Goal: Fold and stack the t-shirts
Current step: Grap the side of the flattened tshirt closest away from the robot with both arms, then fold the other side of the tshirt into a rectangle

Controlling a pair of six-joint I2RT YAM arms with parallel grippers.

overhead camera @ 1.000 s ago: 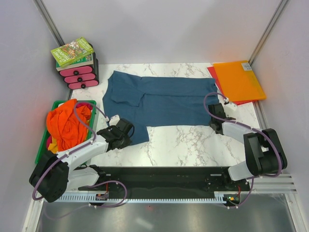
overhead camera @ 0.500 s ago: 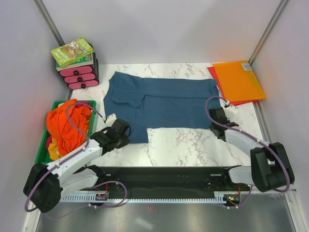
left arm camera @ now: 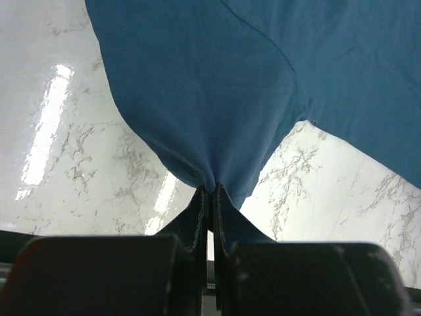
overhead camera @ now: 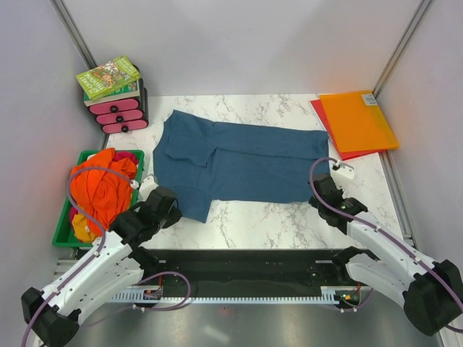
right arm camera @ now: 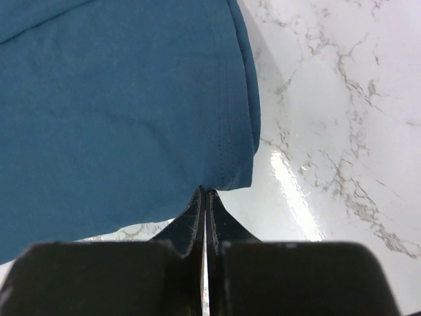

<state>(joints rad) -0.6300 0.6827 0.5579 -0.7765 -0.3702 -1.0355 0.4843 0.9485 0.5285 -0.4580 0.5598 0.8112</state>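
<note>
While the dark teal-blue t-shirt (overhead camera: 239,160) is lying spread across the middle of the marble worktop (overhead camera: 275,217), with its length running from left to right, both arms are reaching in from the near edge and holding its near side. The left end effector (overhead camera: 172,208) is gripping the shirt's near left corner. In the left wrist view its jaws are pressing together on a gathered point of blue cloth, and the fabric is fanning out from that pinch toward the far side. The right end effector (overhead camera: 320,189) is gripping the near right corner in the same way. In the right wrist view the stitched hem is curling down into the closed jaws, with bare marble showing just to the right of it. Between the two pinched corners the near edge of the shirt is resting on the marble, and a flap of cloth is lying doubled over on the shirt's left part.

At the left edge, the orange t-shirts (overhead camera: 101,189) are sitting heaped in a green bin (overhead camera: 64,233), a bit of yellow peeking out at the near end and the left arm's cable arching over the pile. At the far right, an orange folder (overhead camera: 357,119) is lying on a red folder (overhead camera: 319,110), near the blue shirt's far right corner. In the far left corner, books (overhead camera: 108,77) are resting on a pink drawer unit (overhead camera: 119,116).
</note>
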